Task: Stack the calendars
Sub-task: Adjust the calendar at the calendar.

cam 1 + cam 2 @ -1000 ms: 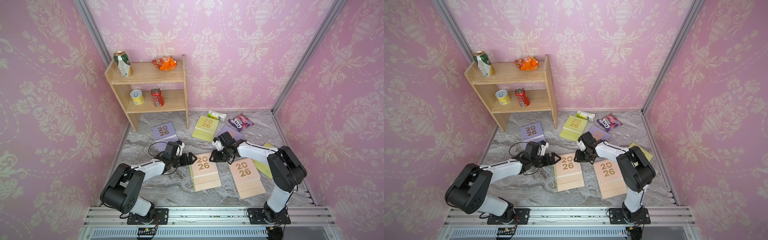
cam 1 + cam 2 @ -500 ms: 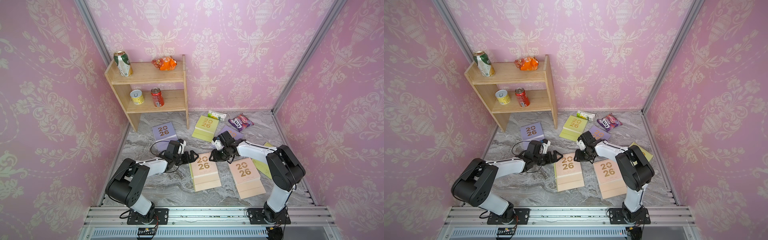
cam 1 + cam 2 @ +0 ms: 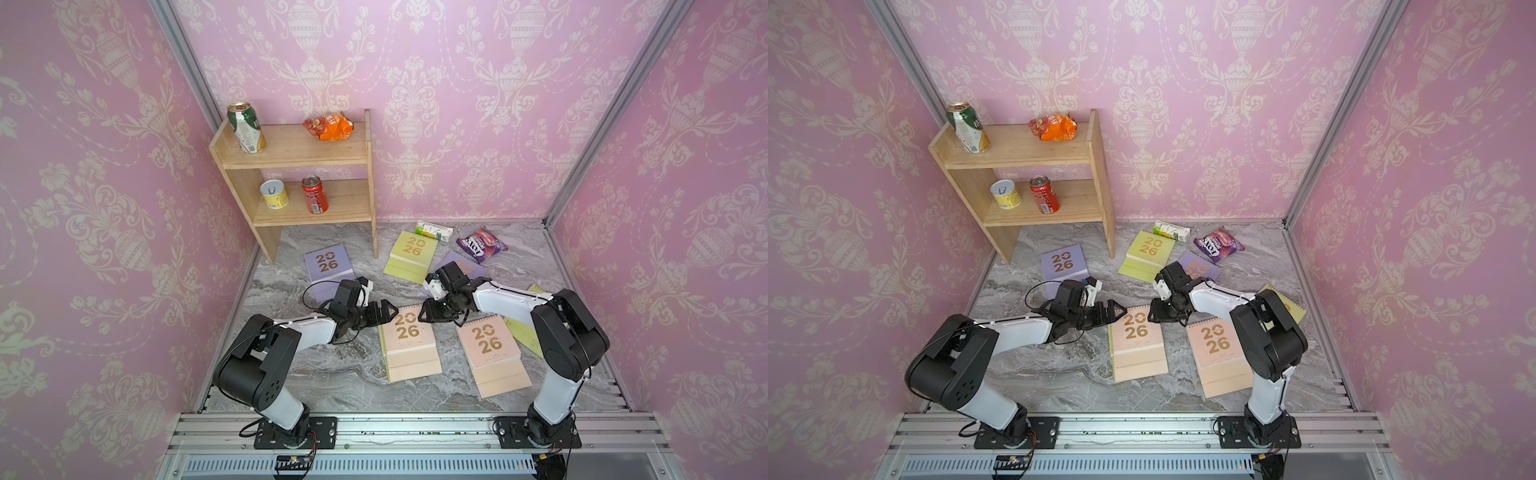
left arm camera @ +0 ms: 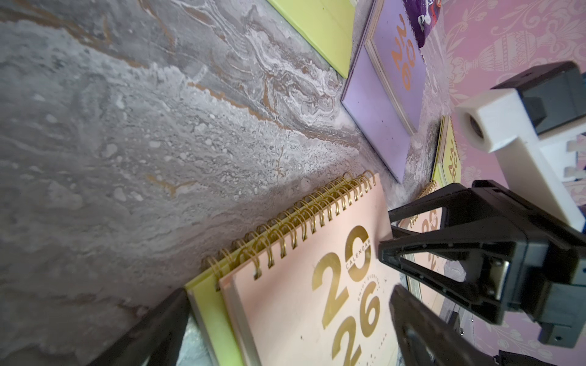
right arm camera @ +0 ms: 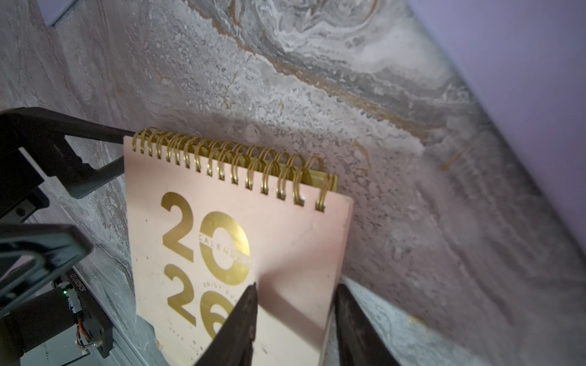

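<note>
1. Advanced since earlier, the wide-spread left gripper (image 3: 390, 313) is set at the peach-pink spiral-bound calendar (image 3: 409, 337), marked "2026 CALENDAR", mid-table.
2. Its edge is straddled by the part-spread right gripper (image 3: 424, 318); any grip cannot be told.
3. A yellow-green calendar (image 4: 215, 317) beneath is mostly hidden.

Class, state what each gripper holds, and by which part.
Left gripper: nothing, jaws open beside the stacked peach calendar. Right gripper: jaws straddle that calendar's side edge; a grip cannot be told.
</note>
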Robot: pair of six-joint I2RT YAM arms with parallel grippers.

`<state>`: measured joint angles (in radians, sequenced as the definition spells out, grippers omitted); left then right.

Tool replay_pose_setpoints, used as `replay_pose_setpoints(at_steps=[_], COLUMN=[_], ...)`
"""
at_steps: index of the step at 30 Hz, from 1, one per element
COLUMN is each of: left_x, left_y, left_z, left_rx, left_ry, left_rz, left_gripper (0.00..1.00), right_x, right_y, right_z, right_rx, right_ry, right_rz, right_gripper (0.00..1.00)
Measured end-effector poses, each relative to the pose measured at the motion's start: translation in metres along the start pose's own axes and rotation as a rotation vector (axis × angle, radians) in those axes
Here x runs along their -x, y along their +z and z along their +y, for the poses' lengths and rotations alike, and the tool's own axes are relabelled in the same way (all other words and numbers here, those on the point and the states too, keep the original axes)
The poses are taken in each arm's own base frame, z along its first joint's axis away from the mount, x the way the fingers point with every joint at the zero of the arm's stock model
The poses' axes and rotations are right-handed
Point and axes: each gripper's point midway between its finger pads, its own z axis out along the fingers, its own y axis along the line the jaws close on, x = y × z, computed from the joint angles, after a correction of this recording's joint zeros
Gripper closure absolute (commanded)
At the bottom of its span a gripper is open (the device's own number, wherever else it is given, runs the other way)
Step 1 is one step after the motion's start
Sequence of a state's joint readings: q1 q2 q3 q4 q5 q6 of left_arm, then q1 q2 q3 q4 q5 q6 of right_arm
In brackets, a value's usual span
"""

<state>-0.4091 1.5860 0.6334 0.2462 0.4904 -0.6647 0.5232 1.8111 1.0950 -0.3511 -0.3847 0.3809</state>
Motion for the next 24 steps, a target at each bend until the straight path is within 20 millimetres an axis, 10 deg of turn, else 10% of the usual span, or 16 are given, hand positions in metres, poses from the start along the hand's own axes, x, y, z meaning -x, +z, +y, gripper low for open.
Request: replay_pose_setpoints(at_steps=[24], left_x=[-0.0002], left_y=[0.0005], left_z=[-0.0004], left_rx=[-0.001], left_ry=[-0.001], left_rz=[0.000], left_gripper=[0.01], right_x=[0.0060], right_y=[-0.0020], right_z=[0.0073], right_rx=[0.007], right_ry=[-0.028], right_rz=[-0.015], right_gripper=[0.57])
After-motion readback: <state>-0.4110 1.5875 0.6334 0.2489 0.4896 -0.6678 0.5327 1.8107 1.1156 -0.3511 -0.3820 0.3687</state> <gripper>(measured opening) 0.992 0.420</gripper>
